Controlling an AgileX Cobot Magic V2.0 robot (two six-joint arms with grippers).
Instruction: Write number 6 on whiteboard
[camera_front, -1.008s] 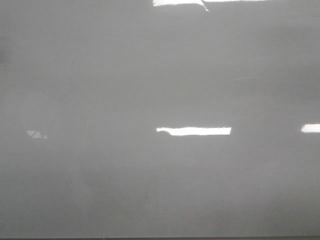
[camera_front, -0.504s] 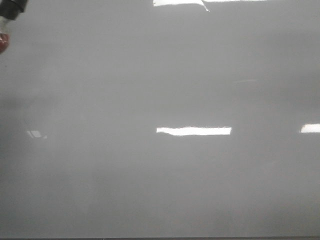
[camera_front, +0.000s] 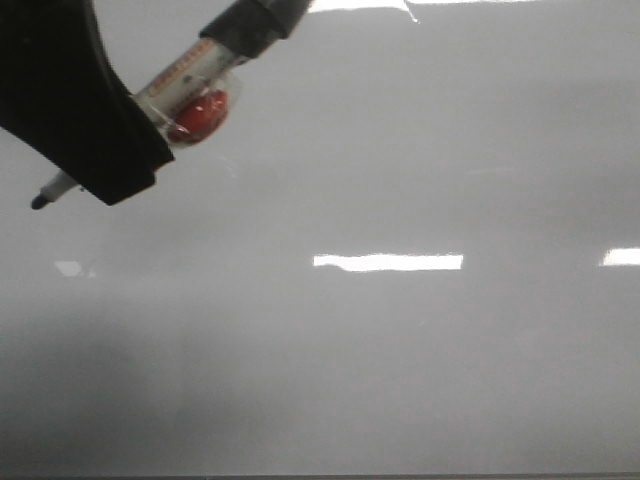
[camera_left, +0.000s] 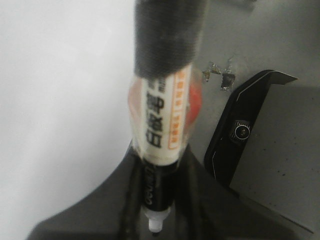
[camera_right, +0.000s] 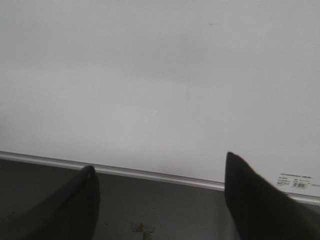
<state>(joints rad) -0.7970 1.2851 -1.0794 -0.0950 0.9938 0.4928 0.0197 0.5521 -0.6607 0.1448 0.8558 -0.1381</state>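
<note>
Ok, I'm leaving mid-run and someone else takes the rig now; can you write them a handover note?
Left end effector: shut on the marker, tip bare, over the whiteboard at its upper left.
Right end effector: open, holding nothing, by the board's edge.
Done: marker in hand and brought over the board.
Left: the whole number 6; no stroke shows on the board.

Smooth matte-black curved gripper (camera_front: 110, 150) fingers (camera_right: 255, 205)

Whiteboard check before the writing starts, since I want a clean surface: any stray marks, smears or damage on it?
Nothing stands out. The whiteboard shows only bright glare patches, no ink or smears; no digit is written yet. The left claw holds the marker above it, tip uncapped. The right claw is open, empty.
</note>
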